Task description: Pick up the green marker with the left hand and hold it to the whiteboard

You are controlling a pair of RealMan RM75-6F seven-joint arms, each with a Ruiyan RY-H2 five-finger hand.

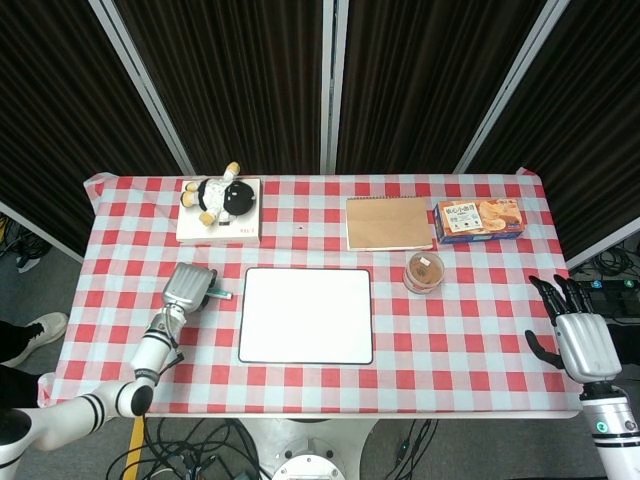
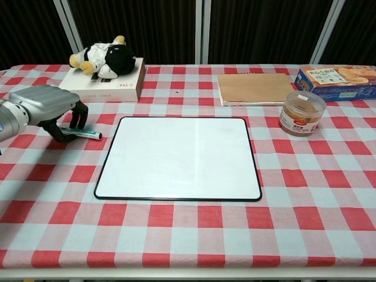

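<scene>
The green marker lies flat on the checked cloth just left of the whiteboard, its tip pointing at the board. My left hand arches over the marker's left end, fingers behind it and thumb in front, still slightly apart. From the head view, the left hand hides most of the marker, and the whiteboard lies to its right. My right hand hovers off the table's right edge with its fingers spread and nothing in it.
A plush toy lies on a white box at the back left. A brown notebook, a biscuit box and a clear jar stand at the back right.
</scene>
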